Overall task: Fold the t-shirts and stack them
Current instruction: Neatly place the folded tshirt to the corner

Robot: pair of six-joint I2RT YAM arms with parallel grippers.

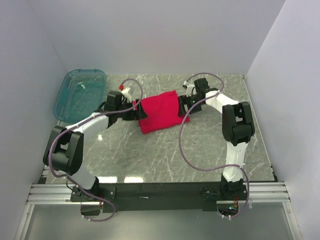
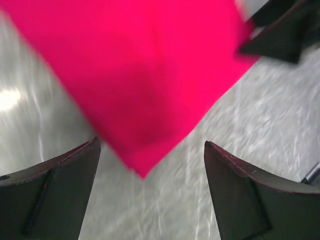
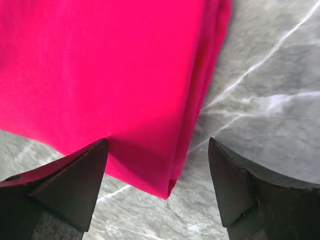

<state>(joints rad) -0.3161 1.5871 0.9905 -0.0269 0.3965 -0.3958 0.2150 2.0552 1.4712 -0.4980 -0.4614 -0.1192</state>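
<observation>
Top external: arms reach inward, left pincer and right pincer wide beside t-shirt.

The left arm stretches forward and inward, elbow low, putting the left tool at the left edge of the t-shirt. Its jaws are spread wide and pinch nothing. The right arm bends inward, and the right tool hangs low at the t-shirt's right edge, jaws likewise wide apart.
</observation>
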